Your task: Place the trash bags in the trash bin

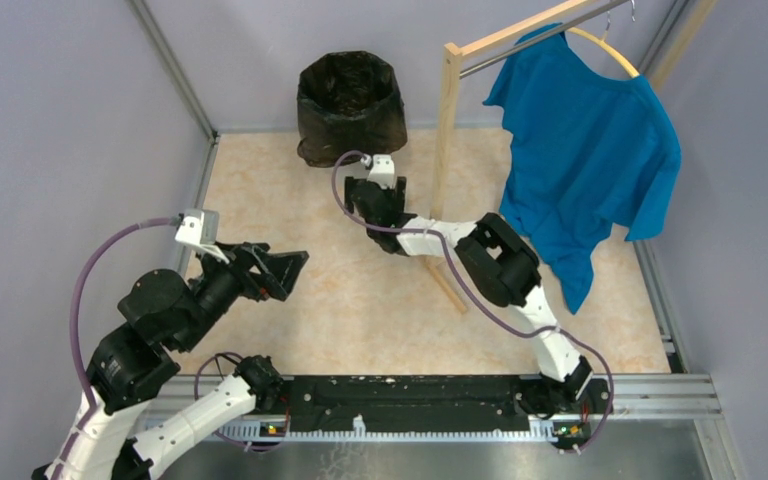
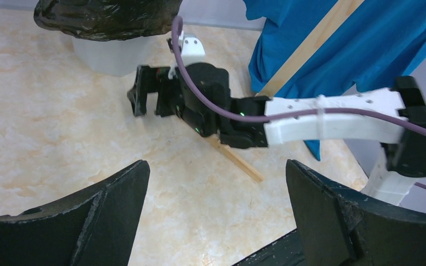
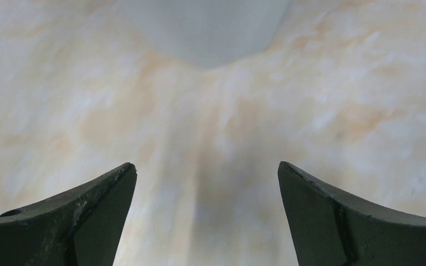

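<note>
The black trash bag (image 1: pixel 350 105) sits at the back centre, draped over the trash bin and lining its open mouth. In the top view the bag hides the bin. In the left wrist view the bag (image 2: pixel 105 16) covers the top of the white bin (image 2: pixel 111 55). The bin's pale base shows in the right wrist view (image 3: pixel 205 27). My right gripper (image 1: pixel 365 195) is open and empty, low over the floor just in front of the bin (image 3: pixel 207 166); it also shows in the left wrist view (image 2: pixel 147 97). My left gripper (image 1: pixel 290 270) is open and empty, nearer the front on the left (image 2: pixel 216 169).
A wooden rack (image 1: pixel 447 120) stands right of the bin, its foot (image 1: pixel 450 285) lying on the floor beside my right arm. A blue shirt (image 1: pixel 590 150) hangs from it on a hanger. Grey walls with metal edges enclose the marbled floor (image 1: pixel 360 310).
</note>
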Motion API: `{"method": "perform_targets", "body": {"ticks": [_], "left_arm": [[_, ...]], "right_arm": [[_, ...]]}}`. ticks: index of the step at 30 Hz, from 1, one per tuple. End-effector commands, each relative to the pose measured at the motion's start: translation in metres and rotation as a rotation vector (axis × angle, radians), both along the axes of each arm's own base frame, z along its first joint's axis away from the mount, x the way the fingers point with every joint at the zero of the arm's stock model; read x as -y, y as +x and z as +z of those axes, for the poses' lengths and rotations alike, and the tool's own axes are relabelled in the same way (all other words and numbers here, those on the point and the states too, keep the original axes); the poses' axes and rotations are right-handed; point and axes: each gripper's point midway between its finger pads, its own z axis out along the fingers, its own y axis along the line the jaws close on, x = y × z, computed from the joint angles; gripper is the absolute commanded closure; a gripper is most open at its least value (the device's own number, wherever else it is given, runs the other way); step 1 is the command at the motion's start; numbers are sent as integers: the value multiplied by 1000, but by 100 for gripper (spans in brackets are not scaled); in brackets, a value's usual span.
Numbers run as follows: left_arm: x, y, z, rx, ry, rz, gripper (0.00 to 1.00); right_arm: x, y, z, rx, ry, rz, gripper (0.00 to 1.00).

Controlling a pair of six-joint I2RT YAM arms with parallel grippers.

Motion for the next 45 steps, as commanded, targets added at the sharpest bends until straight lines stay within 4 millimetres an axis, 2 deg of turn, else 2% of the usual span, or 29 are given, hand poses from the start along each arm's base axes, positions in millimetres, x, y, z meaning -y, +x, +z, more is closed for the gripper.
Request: {"method": "perform_targets", "body": {"ticks": [1, 5, 6, 7, 9, 11, 14, 17, 21, 22, 24, 26, 29, 33, 38, 45], "left_arm": [[1, 0, 4, 13, -43, 3, 1], [4, 1, 5, 12, -57, -4, 1], [5, 1, 5, 11, -60, -4, 1], [5, 2, 4, 10, -64, -2, 1], [6, 3, 5, 11, -72, 2, 1], [6, 5, 6, 14, -80, 7, 1], [3, 7, 10, 27, -88, 31, 1], [-1, 10, 20, 44, -99, 58, 1], [-3, 13, 44, 82, -115, 71, 1], [-4, 13, 56, 100, -123, 72, 1], [-5, 15, 73, 121, -125, 80, 1], [-6, 16, 88, 142, -134, 88, 1], [-6, 17, 103, 168, -154, 93, 1], [-7, 19, 114, 186, -165, 100, 1], [-9, 22, 119, 197, -153, 123, 1], [-6, 24, 120, 200, -136, 112, 1]], "right_arm": [[-44, -101, 67, -27, 76, 251, 1], [-42, -194, 86, -136, 56, 522, 1], [-37, -213, 95, -143, 67, 580, 1], [-27, -232, 117, -131, 100, 638, 1], [-2, -255, 137, -149, 120, 690, 1], [31, -268, 161, -125, 121, 688, 1], [85, -280, 208, -27, 103, 675, 1], [149, -281, 270, 98, 114, 563, 1], [222, -290, 361, 296, 147, 476, 1], [238, -292, 381, 338, 156, 445, 1], [266, -294, 416, 409, 168, 396, 1], [284, -294, 437, 455, 159, 356, 1], [303, -294, 455, 509, 151, 306, 1], [320, -295, 466, 547, 168, 265, 1], [345, -284, 456, 529, 134, 109, 1], [341, -281, 447, 508, 128, 100, 1]]}}
